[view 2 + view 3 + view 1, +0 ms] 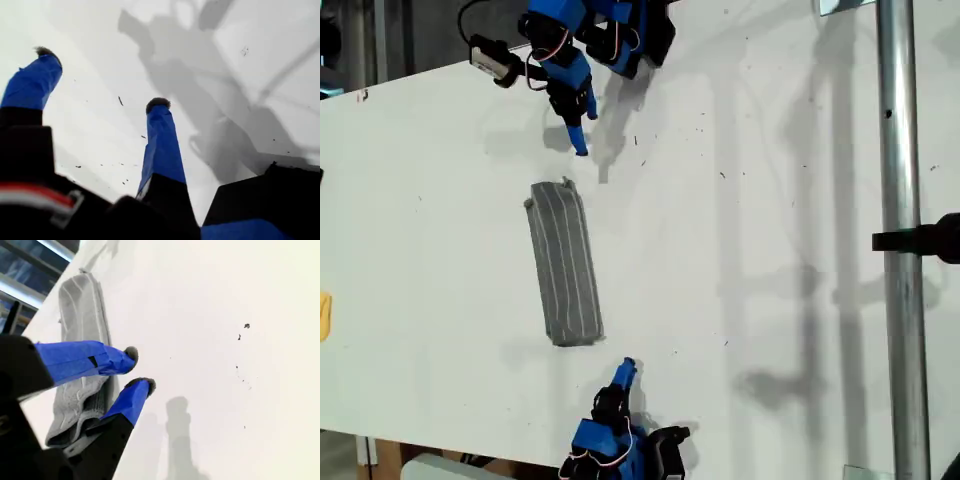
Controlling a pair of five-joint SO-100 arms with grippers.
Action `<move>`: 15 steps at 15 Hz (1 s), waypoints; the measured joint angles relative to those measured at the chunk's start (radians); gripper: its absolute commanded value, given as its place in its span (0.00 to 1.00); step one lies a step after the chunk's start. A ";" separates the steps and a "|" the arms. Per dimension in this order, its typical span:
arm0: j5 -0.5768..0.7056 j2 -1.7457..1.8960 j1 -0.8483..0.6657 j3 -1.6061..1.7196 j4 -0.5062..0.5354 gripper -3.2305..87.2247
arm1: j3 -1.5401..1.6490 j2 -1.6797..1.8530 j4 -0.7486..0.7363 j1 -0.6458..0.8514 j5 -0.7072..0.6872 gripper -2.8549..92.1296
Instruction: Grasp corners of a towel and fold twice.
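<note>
Our first gripper (582, 146) (102, 77): jaws wide apart, nothing between them. It is over bare white table (770, 200) dotted with dark specks, at 12 o'clock from the towel (566, 265) in the exterior view. It stands clear of the cloth.

Our second gripper (626, 370) (139, 369): jaws slightly apart, a narrow gap between the blue fingertips (131, 354), holding nothing. In the exterior view it sits at 5 o'clock from the towel's lower end, near it. The second wrist view does not show whether it touches the cloth.

Sweep of the exterior view, left to right:
- A small yellow thing (324, 316) is cut off by the frame at 9 o'clock, well apart from the towel.
- The towel lies flat on the table, toward 9 o'clock from the frame's centre. It is folded into a long narrow band, with its long axis running roughly 12 to 6 and leaning slightly toward 11 to 5. The white stripes run lengthwise. In the second wrist view (82, 315) it stretches away beside the gripper, with layered edges showing at the near end.
- We cannot tell the single corners apart in the stacked layers. A small tip (566, 181) pokes out at the 12 o'clock end.
- A metal pole (898, 200) runs 12 to 6 near the 3 o'clock edge, with a black clamp (920, 240) on it.
</note>
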 measured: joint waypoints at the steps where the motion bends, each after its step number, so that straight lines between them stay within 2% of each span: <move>1: 0.009 0.008 -0.003 0.034 -0.020 0.10 | 0.002 -0.037 -0.040 0.037 -0.034 0.43; 4: 0.040 0.014 -0.005 0.057 -0.038 0.11 | -0.072 -0.344 -0.236 0.238 -0.249 0.44; 7: 0.044 0.014 -0.005 0.058 -0.038 0.12 | -0.273 -0.756 -0.474 0.333 -0.364 0.45; 10: 0.032 0.014 -0.008 0.058 -0.026 0.12 | -0.511 -1.114 -0.568 0.265 -0.350 0.45; 14: 0.031 0.014 -0.017 0.058 -0.018 0.13 | -0.778 -1.434 -0.580 0.127 -0.241 0.42; 15: 0.031 0.014 -0.017 0.058 -0.018 0.12 | -0.844 -1.496 -0.574 0.094 -0.227 0.38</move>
